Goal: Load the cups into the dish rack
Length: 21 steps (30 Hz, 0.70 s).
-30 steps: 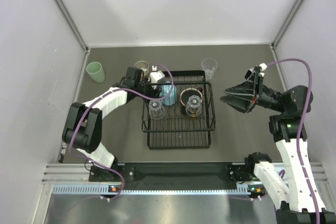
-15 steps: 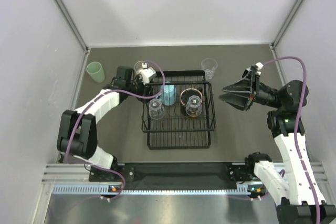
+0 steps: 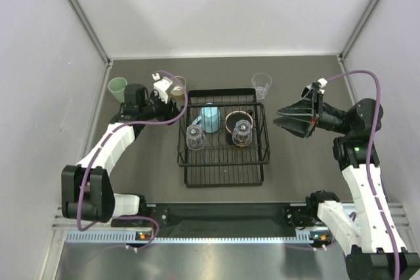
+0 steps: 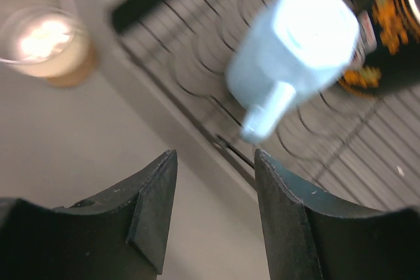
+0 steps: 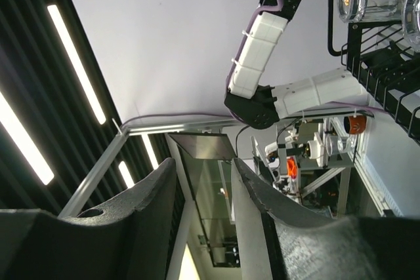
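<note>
Because it lies nearest the arm bases, dish rack [image 3: 223,170]: black wire, front rows bare, so there is room for more cups.
Clear glasses in rack: one [image 3: 195,137] at the left, another [image 3: 241,133] overlapping the red-lined dark cup [image 3: 228,121]; whether it is nested inside, I cannot tell.
Light blue mug [image 3: 210,118]: in the rack's far-left part, apparently mouth down to drain.
Right gripper [image 3: 281,119]: fingers spread, holding nothing, held well clear to the right of the rack, probably waiting its turn.
Left gripper [image 3: 165,93]: parted and empty, just beside the tan-brown cup [image 3: 176,86], moving up and away from the rack.
Pale green tumbler [image 3: 117,86]: far left on the table, unloaded.
Lone clear glass [image 3: 262,84]: beyond the rack's far-right corner, unloaded.
</note>
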Each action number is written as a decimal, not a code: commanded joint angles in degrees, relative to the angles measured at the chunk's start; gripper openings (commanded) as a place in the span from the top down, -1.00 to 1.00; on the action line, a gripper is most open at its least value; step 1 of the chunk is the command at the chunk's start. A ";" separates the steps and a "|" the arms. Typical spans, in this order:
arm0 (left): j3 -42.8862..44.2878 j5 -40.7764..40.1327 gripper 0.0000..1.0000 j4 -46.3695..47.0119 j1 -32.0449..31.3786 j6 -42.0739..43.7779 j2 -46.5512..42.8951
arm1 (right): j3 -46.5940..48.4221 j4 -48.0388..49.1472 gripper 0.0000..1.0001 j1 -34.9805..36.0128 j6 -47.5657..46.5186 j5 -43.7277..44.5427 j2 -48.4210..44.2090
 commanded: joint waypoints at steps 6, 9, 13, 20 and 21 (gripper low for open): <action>3.79 1.01 -0.13 16.12 6.41 -13.53 -3.78 | -0.81 1.09 0.22 -0.88 -1.44 -0.45 0.00; 5.37 0.57 -0.13 17.36 8.94 -14.67 -3.17 | -0.90 1.09 0.22 -0.88 -1.44 -0.45 0.18; 7.48 -3.98 -0.12 17.28 10.80 -17.83 -0.89 | -0.90 1.09 0.22 -2.81 -1.61 -0.37 0.62; 13.28 -17.78 -0.04 15.08 11.33 -22.40 5.78 | -1.42 1.00 0.21 -4.57 -2.32 0.16 1.23; 13.81 -18.41 -0.04 14.99 11.33 -22.93 6.23 | -1.51 0.91 0.22 -4.92 -2.49 0.25 1.41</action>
